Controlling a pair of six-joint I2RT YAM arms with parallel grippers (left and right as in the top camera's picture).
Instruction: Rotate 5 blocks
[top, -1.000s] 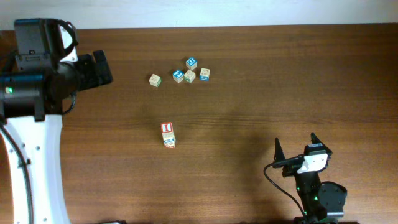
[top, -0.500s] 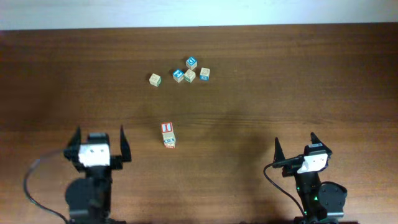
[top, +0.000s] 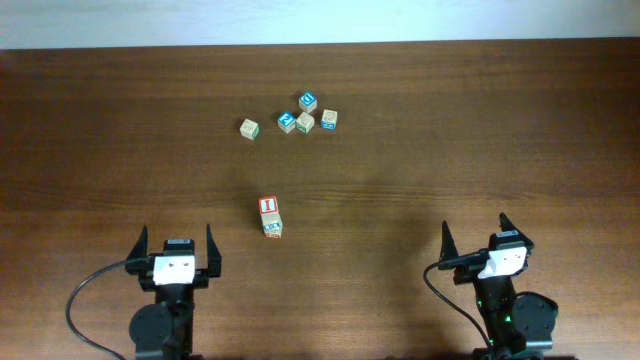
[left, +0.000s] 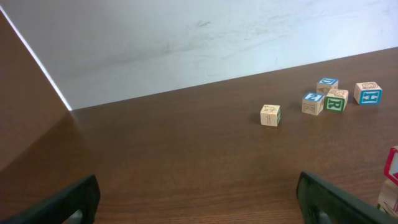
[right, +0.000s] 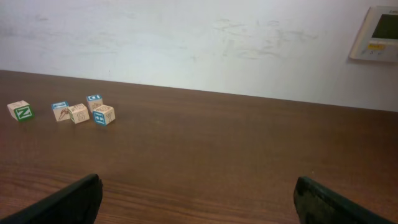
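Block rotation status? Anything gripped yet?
Done: nothing I can confirm; a turned block doesn't show as such. In hand: nothing; left gripper and right gripper are open and empty, clear of every block. Left: apparently all of it: the far cluster, the lone block beside it, the red-framed I block and its neighbour.

- Dark wooden table (top: 520, 130), its grain running left to right.
- Blue-topped cube (top: 287, 121) toward the table's 12 o'clock edge.
- Second blue cube (top: 308, 100) just beside the first, at its 1 o'clock.
- White wall (right: 186, 37), with a pale wall panel (right: 379, 34) at 2 o'clock.
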